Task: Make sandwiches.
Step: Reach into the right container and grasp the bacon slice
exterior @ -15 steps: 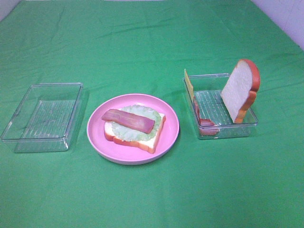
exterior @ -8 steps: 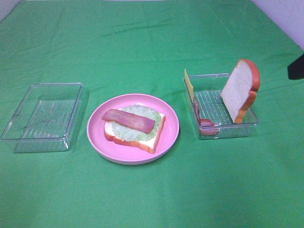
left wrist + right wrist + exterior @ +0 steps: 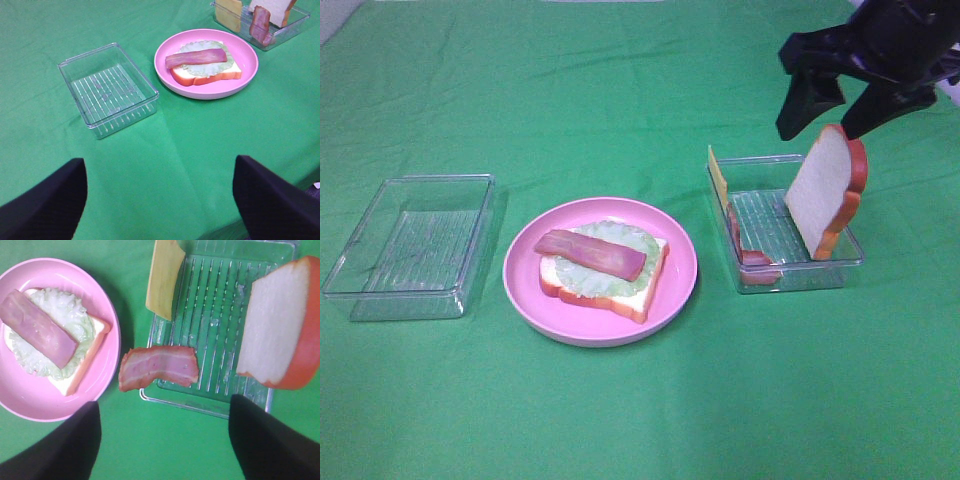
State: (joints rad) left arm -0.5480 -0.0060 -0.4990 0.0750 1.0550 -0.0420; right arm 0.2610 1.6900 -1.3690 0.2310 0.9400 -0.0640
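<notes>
Right gripper (image 3: pixel 819 132): black, jaws spread wide, fingertips pointing down, raised, right of and beyond the pink plate (image 3: pixel 525 290). Left gripper (image 3: pixel 160 210): jaws spread wide, well apart from the plate.

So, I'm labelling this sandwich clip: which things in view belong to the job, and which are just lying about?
Job: bottom bread slice, lettuce and bacon strip stacked on the pink plate; upright bread slice, cheese slice and second bacon strip in the right tray; the open right tool above that tray.
Lying about: left tray, green cloth.
</notes>
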